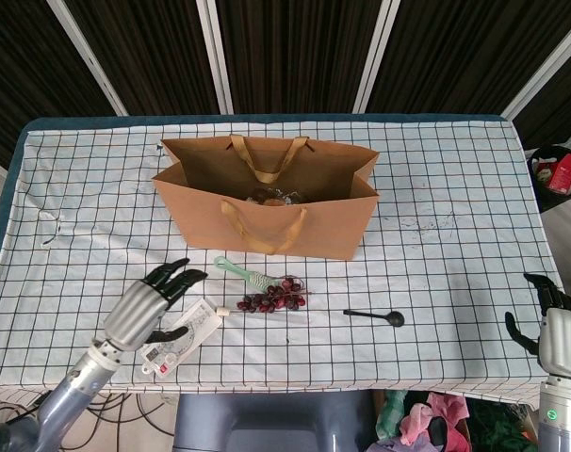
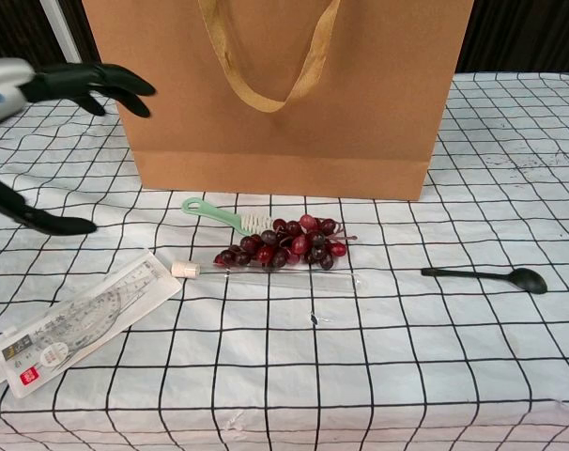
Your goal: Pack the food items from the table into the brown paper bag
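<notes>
We list an upright brown paper bag (image 1: 267, 212) mid-desk, mouth open, something indistinct inside. On the white black-gridded cloth desk (image 1: 455, 235), in front of the bag: a bunch of dark red grapes (image 1: 271, 298), touching a mint-green brush (image 1: 240, 272); a black plastic spoon (image 1: 375, 316) apart to one side; a clear-packaged ruler set (image 1: 180, 337) to the other. Left robot hand (image 1: 146, 312) hovers over the ruler set, released, fingers spread. Right robot hand (image 1: 557, 330) sits off the desk edge, fingers apart, grasping nothing.
</notes>
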`<state>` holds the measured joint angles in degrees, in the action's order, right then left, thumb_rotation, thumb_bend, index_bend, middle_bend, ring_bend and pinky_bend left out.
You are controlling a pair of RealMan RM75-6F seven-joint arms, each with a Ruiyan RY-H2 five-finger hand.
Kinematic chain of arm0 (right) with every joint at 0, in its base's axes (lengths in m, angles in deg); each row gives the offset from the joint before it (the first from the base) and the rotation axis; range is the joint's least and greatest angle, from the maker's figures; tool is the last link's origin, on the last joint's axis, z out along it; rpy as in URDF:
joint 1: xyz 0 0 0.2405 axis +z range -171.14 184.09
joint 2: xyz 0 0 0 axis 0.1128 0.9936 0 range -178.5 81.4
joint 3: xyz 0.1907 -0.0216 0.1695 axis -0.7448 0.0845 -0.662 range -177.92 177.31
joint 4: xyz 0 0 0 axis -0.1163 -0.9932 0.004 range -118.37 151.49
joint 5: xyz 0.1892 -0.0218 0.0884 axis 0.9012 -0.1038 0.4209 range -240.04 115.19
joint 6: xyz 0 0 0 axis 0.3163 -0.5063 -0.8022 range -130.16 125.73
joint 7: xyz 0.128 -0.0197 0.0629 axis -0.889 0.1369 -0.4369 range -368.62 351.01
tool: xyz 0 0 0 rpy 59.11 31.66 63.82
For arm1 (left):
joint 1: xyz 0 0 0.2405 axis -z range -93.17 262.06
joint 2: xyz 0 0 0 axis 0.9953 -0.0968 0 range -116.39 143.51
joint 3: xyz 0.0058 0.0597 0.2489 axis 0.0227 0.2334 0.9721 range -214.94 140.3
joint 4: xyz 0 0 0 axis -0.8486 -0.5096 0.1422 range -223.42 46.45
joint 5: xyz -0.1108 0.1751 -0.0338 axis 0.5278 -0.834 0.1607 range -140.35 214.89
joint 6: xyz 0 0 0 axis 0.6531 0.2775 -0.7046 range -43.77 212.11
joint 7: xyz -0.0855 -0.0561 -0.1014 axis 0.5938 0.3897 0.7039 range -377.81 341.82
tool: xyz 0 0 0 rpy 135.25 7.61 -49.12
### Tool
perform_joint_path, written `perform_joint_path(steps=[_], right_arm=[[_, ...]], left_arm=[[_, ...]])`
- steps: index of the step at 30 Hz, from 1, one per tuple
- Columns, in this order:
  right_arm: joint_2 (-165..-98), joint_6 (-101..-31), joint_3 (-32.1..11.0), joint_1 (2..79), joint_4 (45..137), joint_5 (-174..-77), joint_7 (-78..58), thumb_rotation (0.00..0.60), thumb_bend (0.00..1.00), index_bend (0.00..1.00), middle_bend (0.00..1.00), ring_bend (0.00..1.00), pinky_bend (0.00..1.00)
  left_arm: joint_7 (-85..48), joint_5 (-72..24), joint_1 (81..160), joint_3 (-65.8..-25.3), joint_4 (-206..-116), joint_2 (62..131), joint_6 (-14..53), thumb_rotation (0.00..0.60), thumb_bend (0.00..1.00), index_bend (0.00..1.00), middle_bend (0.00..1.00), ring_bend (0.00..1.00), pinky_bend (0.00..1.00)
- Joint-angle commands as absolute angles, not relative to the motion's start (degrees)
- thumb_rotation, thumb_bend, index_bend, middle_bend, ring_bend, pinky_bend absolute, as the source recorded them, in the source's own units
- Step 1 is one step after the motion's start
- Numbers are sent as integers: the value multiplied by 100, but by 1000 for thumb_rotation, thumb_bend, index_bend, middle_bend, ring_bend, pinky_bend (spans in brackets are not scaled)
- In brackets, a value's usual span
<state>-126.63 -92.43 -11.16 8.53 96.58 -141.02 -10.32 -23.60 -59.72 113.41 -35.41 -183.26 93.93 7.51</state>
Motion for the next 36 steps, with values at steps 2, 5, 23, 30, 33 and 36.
perform_joint_path(steps=[2, 5, 23, 30, 33, 36], right_arm=[[-12642, -9221, -1131, 845, 9638, -14066, -1091, 600, 273, 234, 220, 307, 298], [-12609, -9208, -1152, 833, 9586, -14035, -1173, 600, 273, 234, 220, 307, 298], [-12490, -9255, -1311, 778, 9549, -13884, -1474, 600, 273, 236, 220, 307, 298], [-12503, -9267, -1342, 777, 9516, -13858, -1524, 600, 272, 237, 220, 308, 299], [-12509, -9262, -1340, 777, 9508, -13859, -1532, 600, 273, 238, 220, 308, 298], [-12529, -9254, -1335, 781, 9497, -13857, -1532, 600, 273, 238, 220, 307, 298]], left_arm=[[-2931, -4980, 11950, -4097, -18444, 10073, 1955, 600, 39, 151, 210, 81, 211], [-3319, -4564, 12203, -4363, -18320, 10483, 2320, 600, 64, 165, 206, 80, 211], [-4680, -2736, 13138, -5075, -17143, 12050, 3148, 600, 107, 193, 224, 116, 231], [-4698, -2603, 13307, -5100, -16662, 12331, 3189, 600, 115, 215, 247, 133, 233], [-4617, -2600, 13351, -5106, -16554, 12374, 3226, 600, 127, 227, 257, 146, 240], [-4460, -2630, 13391, -5131, -16440, 12420, 3251, 600, 150, 241, 272, 166, 258]])
